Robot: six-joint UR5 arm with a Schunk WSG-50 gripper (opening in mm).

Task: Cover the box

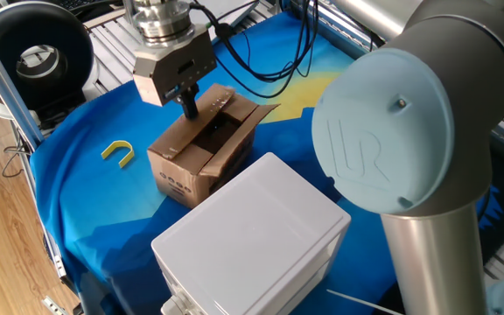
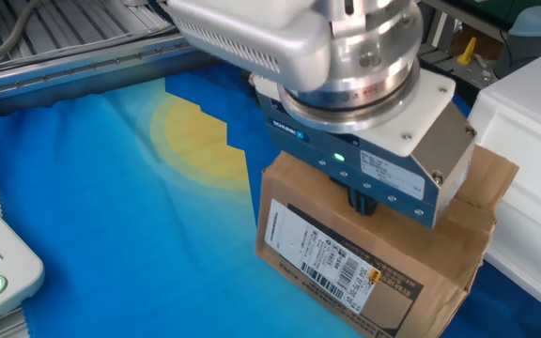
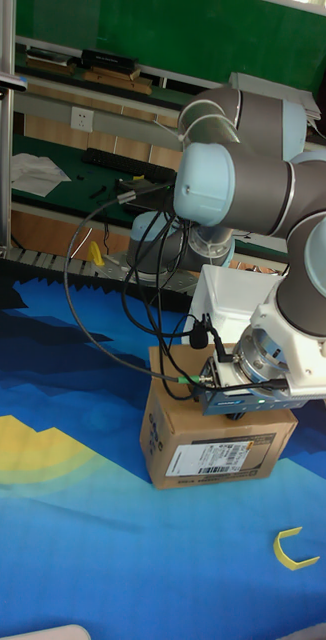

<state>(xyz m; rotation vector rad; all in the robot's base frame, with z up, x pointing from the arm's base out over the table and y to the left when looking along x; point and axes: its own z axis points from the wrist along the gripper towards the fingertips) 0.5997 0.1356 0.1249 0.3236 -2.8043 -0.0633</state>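
The small brown corrugated cardboard box (image 1: 201, 144) sits on the blue and yellow cloth (image 1: 86, 188) that covers the worktop, just beside the larger white plastic box (image 1: 252, 236), with its printed label facing the other fixed view. The gripper (image 1: 189, 103) of the grey UR5 arm (image 1: 409, 157) hangs over the box's far edge, its dark fingers drawn close together into 1 narrow tip that presses down on 1 flap; nothing is pinched between them. In one fixed view that flap lies folded down over part of the opening, while the flap toward the white box is open and the inside shows dark. The step in hand appears to be folding the flaps shut 1 by 1. The next move would call for lifting clear, shifting to the open flap by the white box and pushing it inward without shoving the box. A small yellow U-shaped piece (image 1: 119, 152) lies well apart on the cloth
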